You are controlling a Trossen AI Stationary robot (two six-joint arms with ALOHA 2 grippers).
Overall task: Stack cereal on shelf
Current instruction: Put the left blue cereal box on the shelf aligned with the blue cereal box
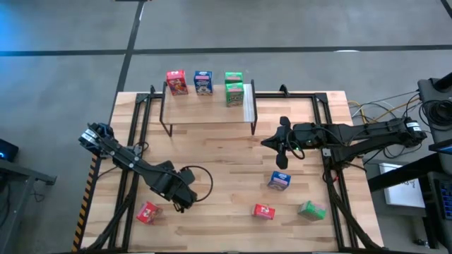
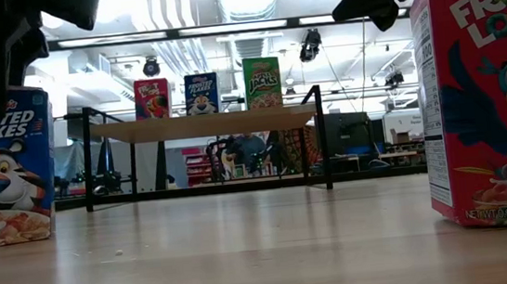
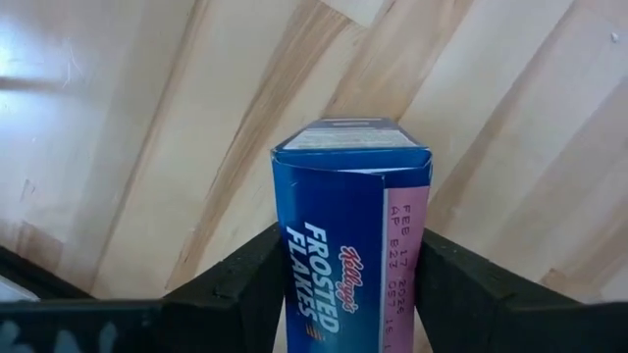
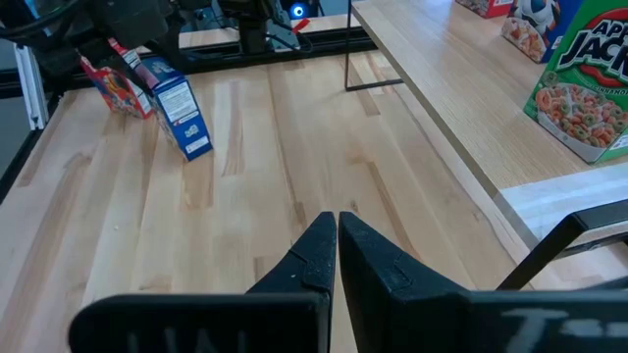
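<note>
- The shelf point(image 1: 205, 113) stands at the far edge of the bench point(image 1: 226, 176), and boxes are already on it.
- A red box point(image 1: 176, 82), a blue box point(image 1: 203, 82) and a green box point(image 1: 234, 77) stand in a row on top, with one more green box point(image 1: 234, 94) just in front of the green one.
- The left end effector point(image 1: 185, 194) is near the bench's front left corner. Its fingers are closed on a blue box point(image 3: 350, 226), one on each side.
- The right end effector point(image 4: 337, 240) waits over the middle of the bench with its fingers pressed together and nothing between them.
- Still on the bench: a red box point(image 1: 147, 212) by the left arm, plus a blue box point(image 1: 278, 181), a red box point(image 1: 264, 211) and a green box point(image 1: 311, 209) near the front right.
- I think the job is about half done.
</note>
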